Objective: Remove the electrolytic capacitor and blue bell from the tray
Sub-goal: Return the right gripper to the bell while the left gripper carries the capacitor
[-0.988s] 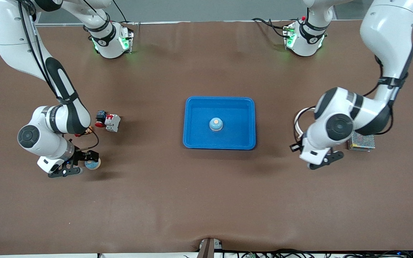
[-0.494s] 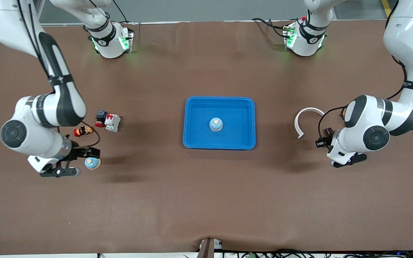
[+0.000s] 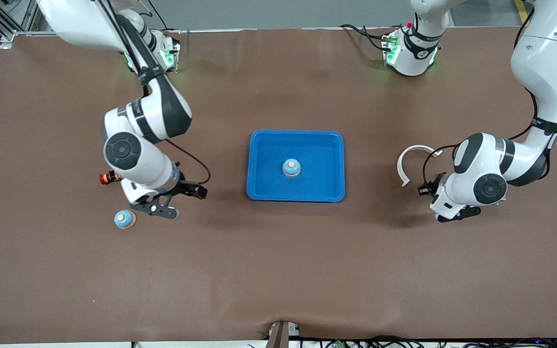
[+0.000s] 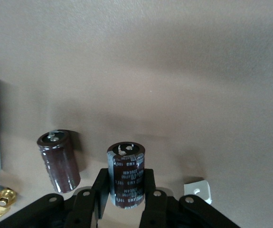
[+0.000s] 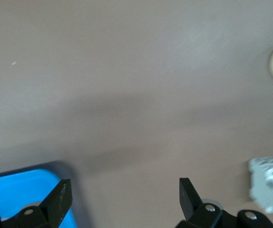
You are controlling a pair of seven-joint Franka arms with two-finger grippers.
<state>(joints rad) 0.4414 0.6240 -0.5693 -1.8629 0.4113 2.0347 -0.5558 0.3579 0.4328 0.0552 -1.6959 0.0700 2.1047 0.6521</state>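
pinching a dark capacitor (image 4: 127, 175) between its fingers, the left gripper (image 4: 127, 190) hangs over the desk (image 3: 278, 270) at the left arm's end, near a white curved piece (image 3: 411, 162). a second capacitor (image 4: 59, 160) stands just beside it. the right gripper (image 3: 174, 200) is spread wide and empty over the desk, between the blue tray (image 3: 259, 193) and a bell (image 3: 124, 219). another bell (image 3: 291, 167) sits in the tray.
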